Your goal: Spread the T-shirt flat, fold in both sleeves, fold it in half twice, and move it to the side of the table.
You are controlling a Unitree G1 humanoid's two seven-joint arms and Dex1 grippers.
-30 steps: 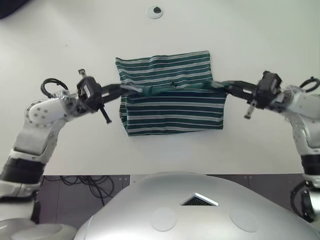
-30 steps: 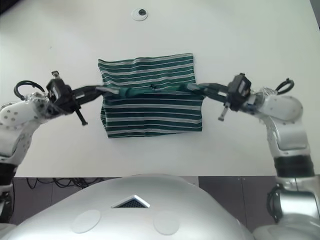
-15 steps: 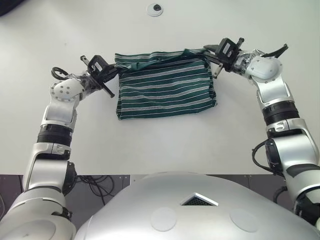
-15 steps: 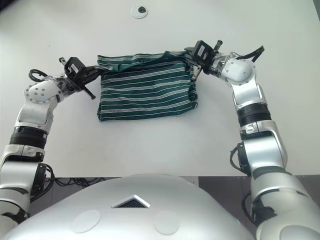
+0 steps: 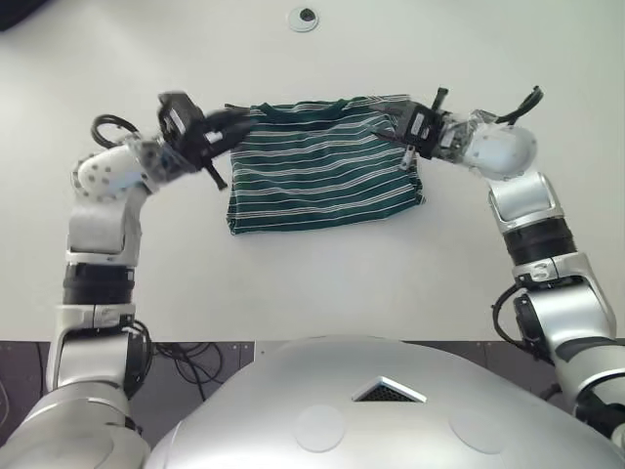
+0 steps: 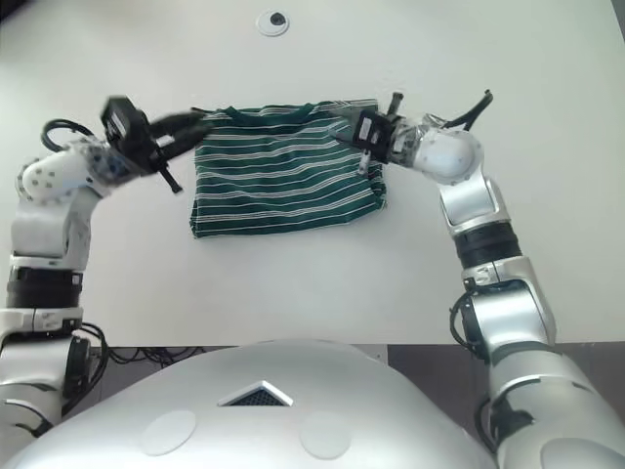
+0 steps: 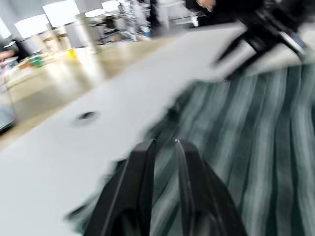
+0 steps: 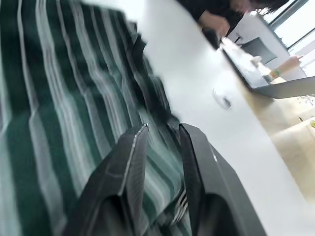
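Left gripper (image 7: 165, 141): low over the desk (image 5: 312, 283), at the T-shirt's far left corner; it points toward the desk's right edge, along the cloth's far hem; whether its jaws are clenched on the cloth or released, I cannot tell
Disc (image 5: 304, 19): small, round, dark-centred; near the desk's far edge, well apart from the shirt
T-shirt (image 5: 322, 181): green with thin white stripes, folded into a rough rectangle; lies on the desk's far half, about midway between its left and right edges; neckline shows along the far hem
Right gripper (image 8: 164, 127): at the T-shirt's far right corner, over striped cloth; grasping or released, I cannot tell
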